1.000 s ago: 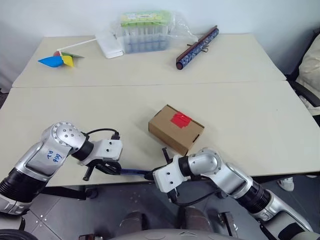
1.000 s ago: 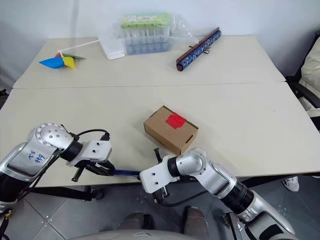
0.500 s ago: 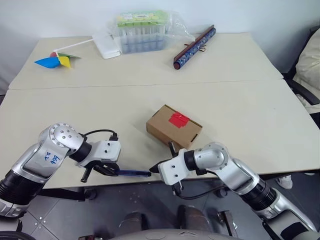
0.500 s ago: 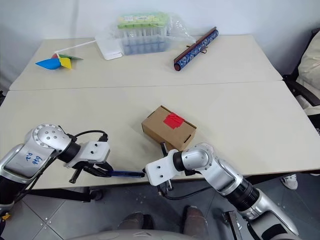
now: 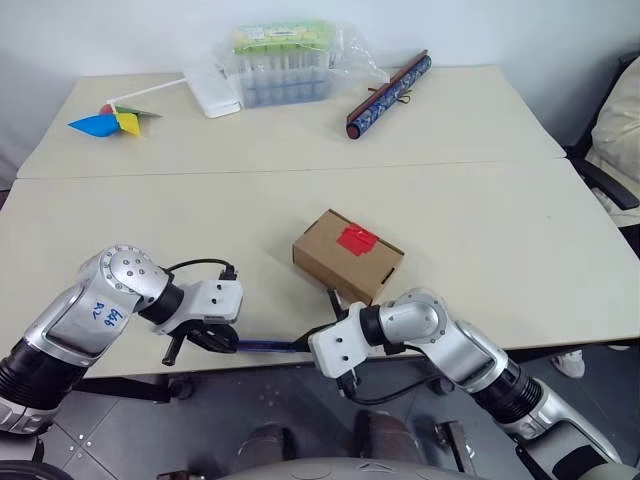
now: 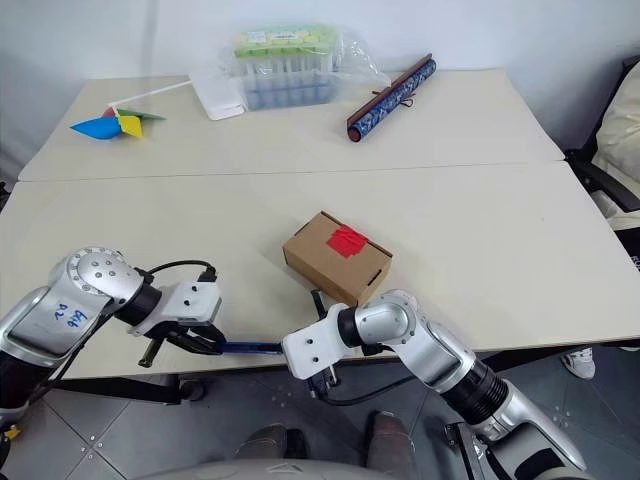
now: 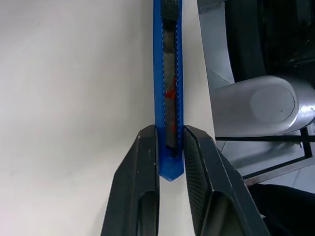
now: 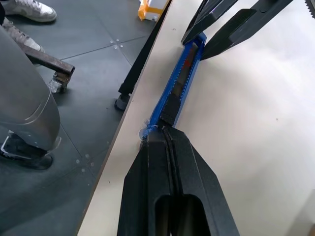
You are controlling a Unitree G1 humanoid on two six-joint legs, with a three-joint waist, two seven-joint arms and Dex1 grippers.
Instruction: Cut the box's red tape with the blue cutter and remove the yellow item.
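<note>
Left gripper (image 7: 170, 147) pinching one end of the blue cutter (image 7: 167, 88) at the table (image 5: 200, 220) edge, right gripper (image 8: 165, 135) pressed together, seemingly touching its other end.

Box (image 5: 347, 257) lies near the table's (image 5: 500, 220) front edge, about midway along it. Cutter (image 5: 268, 346) lies along the front edge, left of the box. Pinwheel (image 5: 108, 119), tube case (image 5: 290, 63) and roll (image 5: 388, 82) line the back edge, left to right.
</note>
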